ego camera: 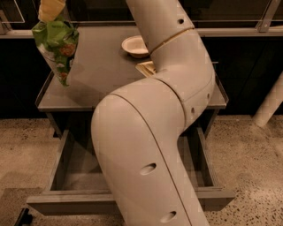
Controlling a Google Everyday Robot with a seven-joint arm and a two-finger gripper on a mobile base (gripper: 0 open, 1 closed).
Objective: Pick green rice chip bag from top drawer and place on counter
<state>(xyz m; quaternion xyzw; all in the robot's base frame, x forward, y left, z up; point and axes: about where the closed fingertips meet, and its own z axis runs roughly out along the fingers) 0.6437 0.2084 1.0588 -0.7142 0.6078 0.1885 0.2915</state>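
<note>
Jaws clamped on the top of the green rice chip bag point(57, 48), gripper point(51, 14) at upper left | top drawer point(57, 164) stands open nearest, arm point(150, 145) hiding its middle | bag hangs over the counter point(106, 77) by its left rim, seemingly not touching it | bowl point(135, 45) farther back, well apart.

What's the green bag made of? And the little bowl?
The green rice chip bag, hanging from the gripper above the left edge of the counter, looks like thin glossy plastic film: it creases and shines. The bowl looks matte, maybe paper or plastic.
</note>
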